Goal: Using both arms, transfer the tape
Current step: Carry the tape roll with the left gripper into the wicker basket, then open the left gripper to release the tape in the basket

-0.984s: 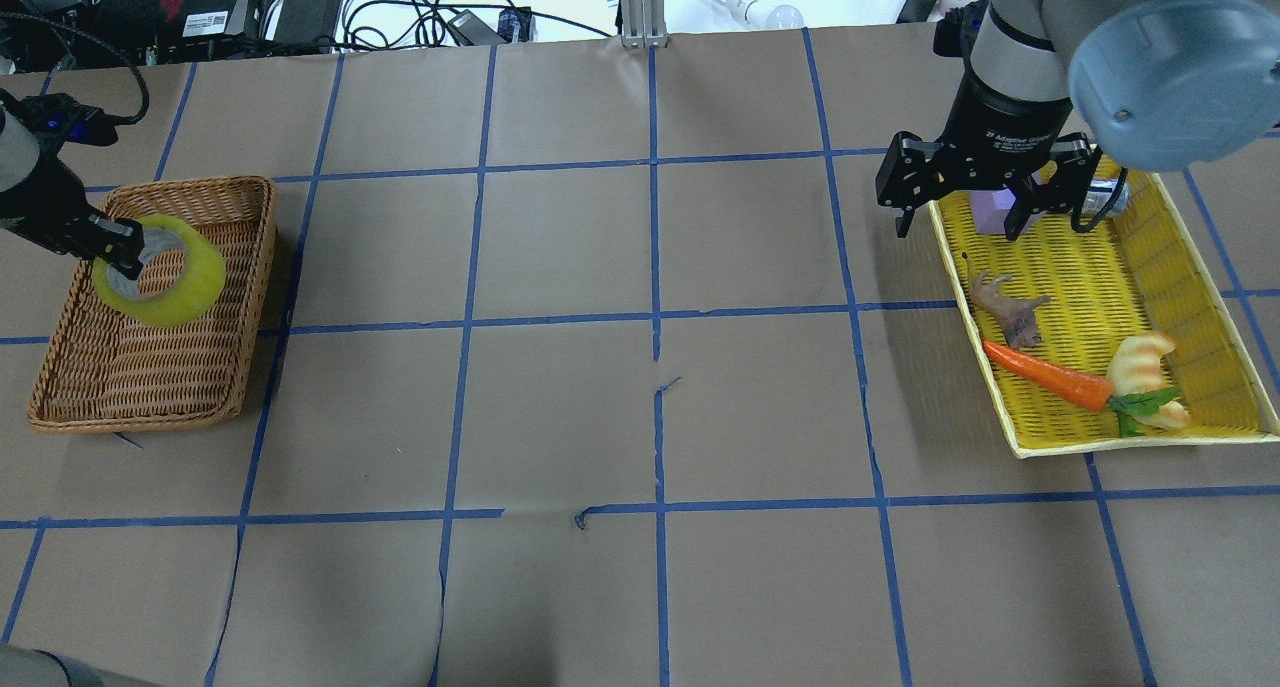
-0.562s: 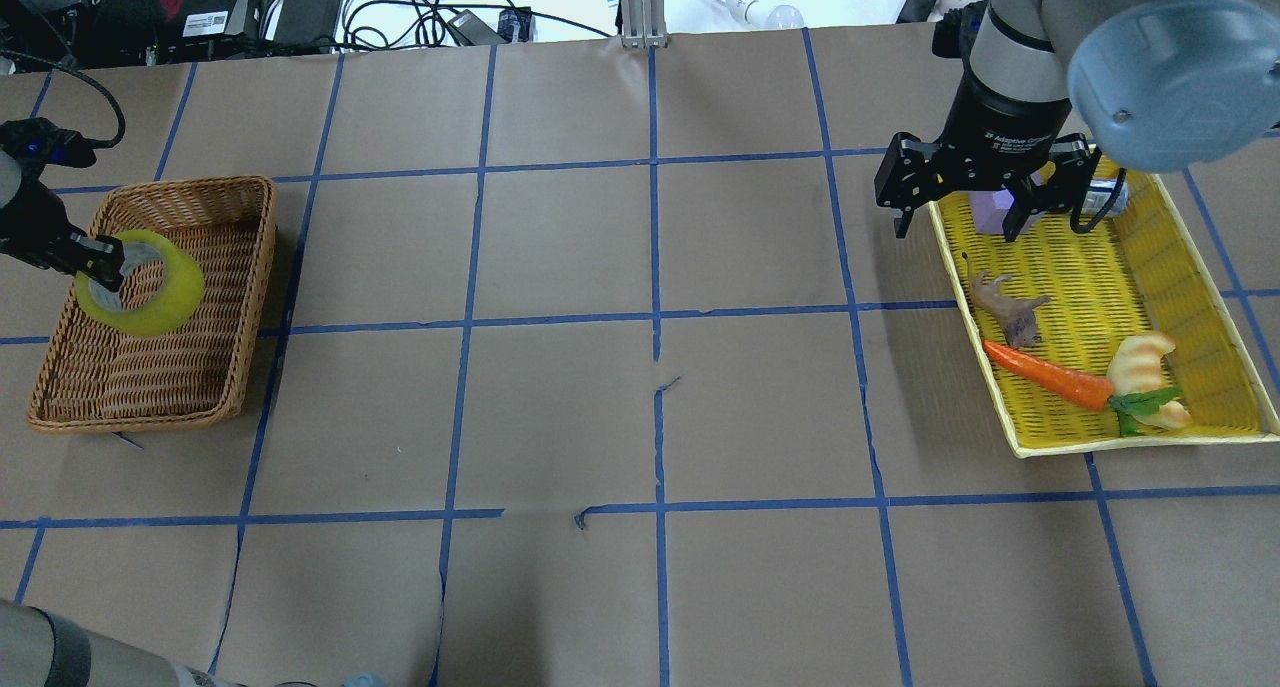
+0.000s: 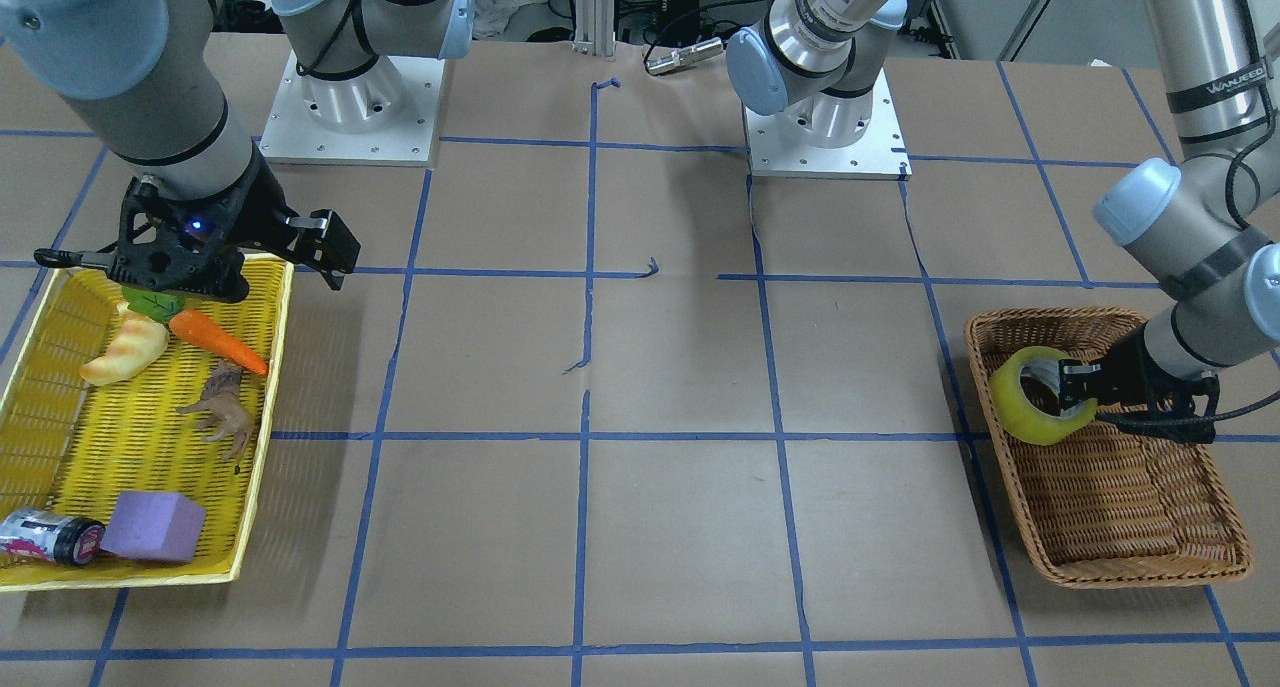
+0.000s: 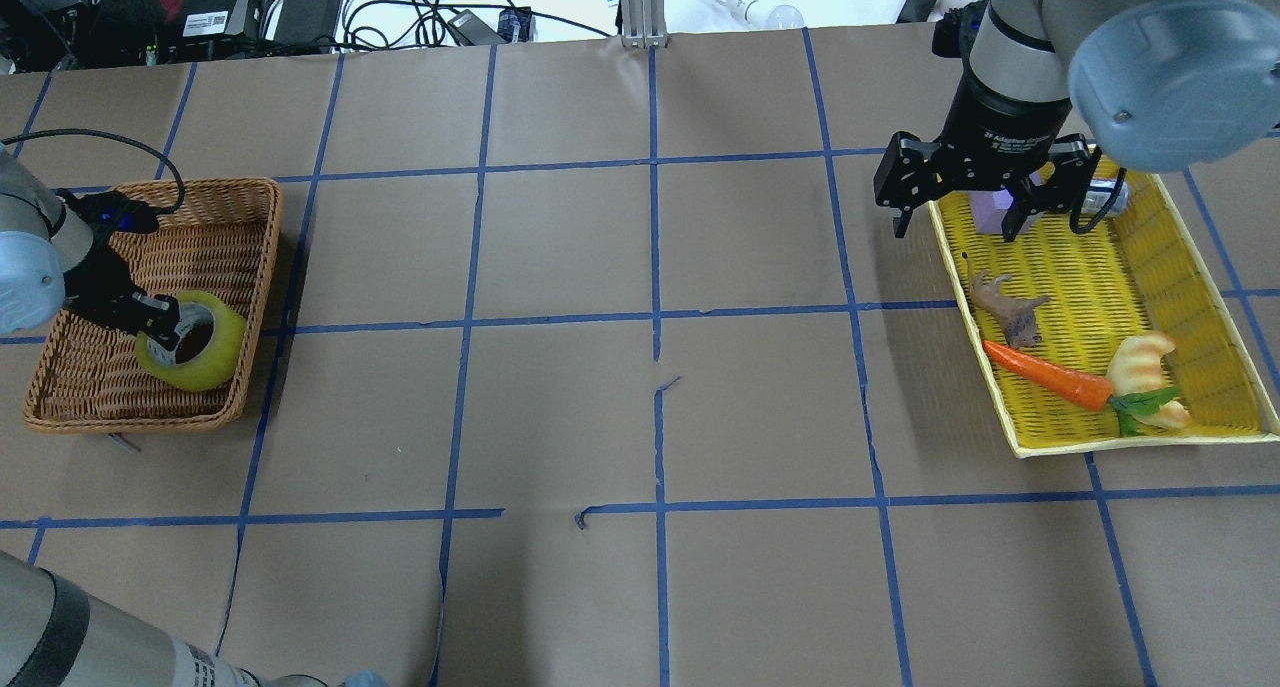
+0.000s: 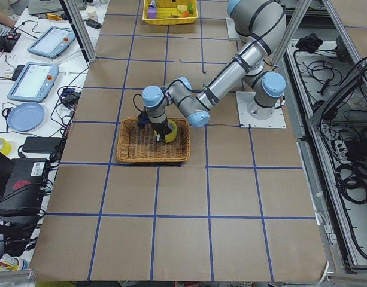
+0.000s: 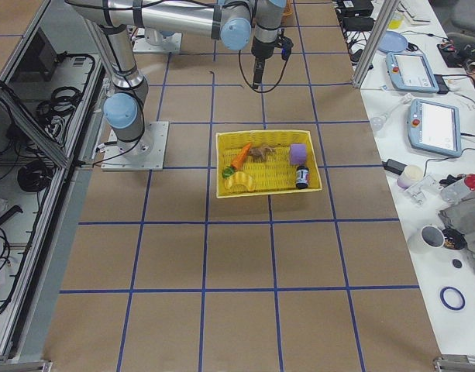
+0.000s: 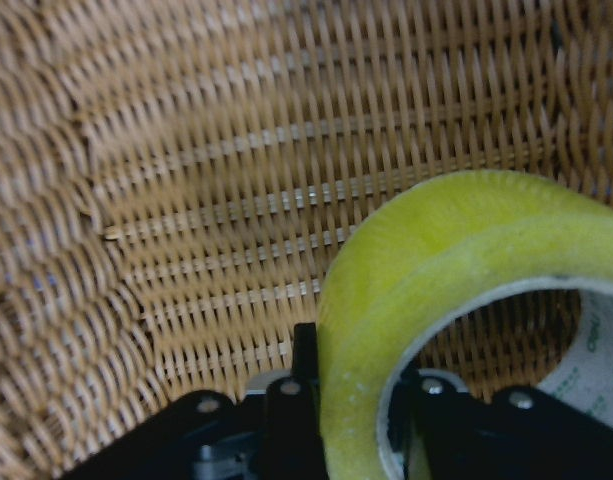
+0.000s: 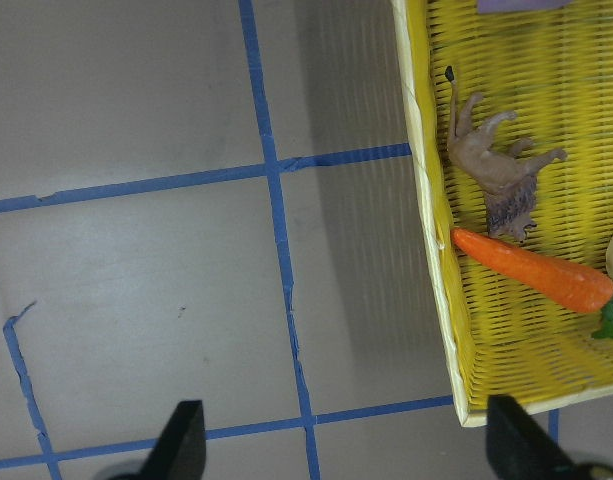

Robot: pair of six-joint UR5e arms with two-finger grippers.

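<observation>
The yellow tape roll [image 4: 200,345] hangs low inside the wicker basket [image 4: 262,267] at the table's left, near its right wall. My left gripper [image 4: 158,319] is shut on the roll's wall, one finger inside the core. The front-facing view shows the same grip [image 3: 1075,387] on the tape [image 3: 1030,412]. In the left wrist view the roll [image 7: 436,290] sits just above the basket weave [image 7: 236,150]; I cannot tell if it touches. My right gripper [image 4: 990,222] is open and empty, hovering over the far-left corner of the yellow tray [image 4: 1100,267].
The yellow tray holds a carrot [image 4: 1045,375], a croissant [image 4: 1140,362], a toy lion [image 4: 1010,307], a purple foam block [image 3: 152,525] and a small can [image 3: 50,537]. Blue tape lines grid the brown table. Cables and equipment lie beyond the far edge.
My left gripper has carried the tape down and toward the robot's side, from above the basket to low inside it. The right arm has not moved.
</observation>
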